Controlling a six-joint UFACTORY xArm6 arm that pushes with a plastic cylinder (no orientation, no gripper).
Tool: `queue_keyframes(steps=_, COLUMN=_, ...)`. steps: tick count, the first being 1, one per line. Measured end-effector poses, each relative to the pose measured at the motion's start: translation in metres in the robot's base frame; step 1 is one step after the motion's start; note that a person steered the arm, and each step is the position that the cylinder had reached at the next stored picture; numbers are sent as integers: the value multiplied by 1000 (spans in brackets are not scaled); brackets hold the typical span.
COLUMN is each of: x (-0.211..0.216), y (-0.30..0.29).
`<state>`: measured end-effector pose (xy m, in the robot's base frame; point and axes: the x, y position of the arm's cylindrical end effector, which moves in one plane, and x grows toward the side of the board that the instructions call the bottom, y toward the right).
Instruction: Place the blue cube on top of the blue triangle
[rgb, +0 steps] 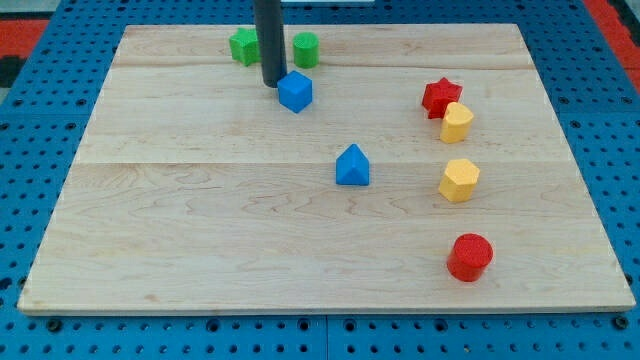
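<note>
The blue cube (295, 91) lies near the view's top, left of centre, on the wooden board (200, 220). My tip (273, 82) stands just to the cube's left, touching or almost touching its upper-left side. The blue triangle (352, 166) lies near the board's middle, below and to the right of the cube, well apart from it. The dark rod rises from the tip out of the view's top.
A green star (243, 46) and a green cylinder (305, 48) sit at the top, either side of the rod. At the right are a red star (439, 96), a yellow heart-like block (457, 122), a yellow hexagon (459, 180) and a red cylinder (470, 257).
</note>
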<state>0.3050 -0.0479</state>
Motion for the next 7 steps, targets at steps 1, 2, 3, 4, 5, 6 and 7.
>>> queue_keyframes(steps=1, x=26, y=54)
queue_keyframes(steps=2, x=53, y=52)
queue_keyframes(steps=3, x=40, y=97)
queue_keyframes(steps=4, x=39, y=123)
queue_keyframes(steps=5, x=83, y=118)
queue_keyframes(steps=6, x=121, y=147)
queue_keyframes(steps=7, x=117, y=238)
